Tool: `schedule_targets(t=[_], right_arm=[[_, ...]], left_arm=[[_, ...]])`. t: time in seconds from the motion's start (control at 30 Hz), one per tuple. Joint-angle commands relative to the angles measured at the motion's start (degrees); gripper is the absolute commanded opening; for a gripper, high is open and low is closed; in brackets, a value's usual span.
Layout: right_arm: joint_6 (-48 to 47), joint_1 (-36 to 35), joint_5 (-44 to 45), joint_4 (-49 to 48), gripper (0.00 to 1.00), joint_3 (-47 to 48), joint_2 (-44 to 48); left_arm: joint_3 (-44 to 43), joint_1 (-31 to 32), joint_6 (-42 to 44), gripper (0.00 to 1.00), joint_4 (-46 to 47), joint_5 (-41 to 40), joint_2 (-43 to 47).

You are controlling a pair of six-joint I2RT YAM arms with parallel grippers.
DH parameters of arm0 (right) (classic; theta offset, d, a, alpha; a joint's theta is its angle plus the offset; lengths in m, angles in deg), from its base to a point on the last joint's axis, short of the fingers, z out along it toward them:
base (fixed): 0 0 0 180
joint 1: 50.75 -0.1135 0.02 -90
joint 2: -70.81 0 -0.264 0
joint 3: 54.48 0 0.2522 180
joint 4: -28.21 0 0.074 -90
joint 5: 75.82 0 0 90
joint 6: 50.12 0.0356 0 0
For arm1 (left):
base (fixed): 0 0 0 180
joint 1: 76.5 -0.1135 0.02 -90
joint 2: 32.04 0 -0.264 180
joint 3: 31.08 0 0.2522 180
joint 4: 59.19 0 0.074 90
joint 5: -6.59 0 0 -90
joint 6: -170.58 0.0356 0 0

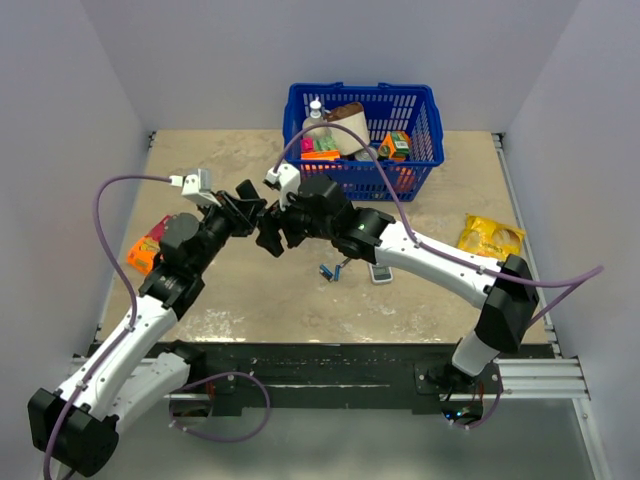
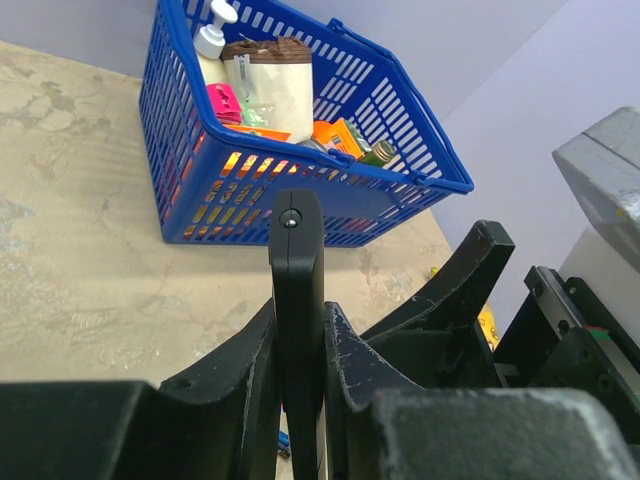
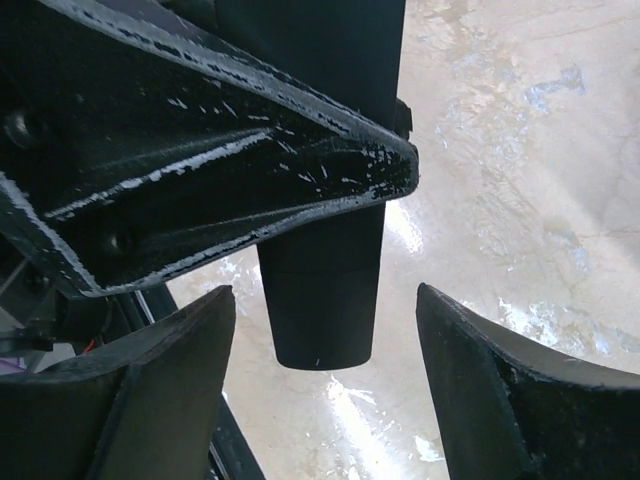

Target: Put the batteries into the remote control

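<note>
Remote control (image 2: 298, 290) is up off the counter (image 1: 260, 300), clenched edge-on in the left jaws, while the right jaws are released with 1 finger each side of its end. Likely best to hold the left steady and close the right squarely. The batteries (image 1: 327, 270) lie on the counter below.

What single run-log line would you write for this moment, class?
left claw: shut on remote control | right claw: open around remote's end | batteries: on table, not loaded
</note>
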Motion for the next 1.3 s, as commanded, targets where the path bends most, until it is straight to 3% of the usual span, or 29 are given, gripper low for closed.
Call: schedule_targets(t=[0.0,0.57,0.7,0.83,1.27], right_arm=[[-0.3,0.0,0.0,-1.2,0.72,2.9,0.3],[-0.9,-0.1,-0.5,-1.4,0.56,3.7,-1.2],[-1.1,-0.1,-0.5,-0.9,0.38,3.2,-0.7],[-1.9,-0.1,-1.0,0.3,0.27,1.6,0.3],[-3.2,-0.5,-3.5,2.5,0.16,-15.7,7.6]], left_arm=[[-2.4,0.4,0.1,0.00,1.8,1.0,-0.2],[-3.5,0.5,-1.0,0.00,1.9,1.1,-0.6],[-3.6,0.5,-0.6,0.00,1.7,0.5,-0.9],[-4.3,0.4,0.7,0.00,0.9,-3.2,-1.3],[-13.0,-2.9,0.3,0.00,3.5,-20.2,-8.1]])
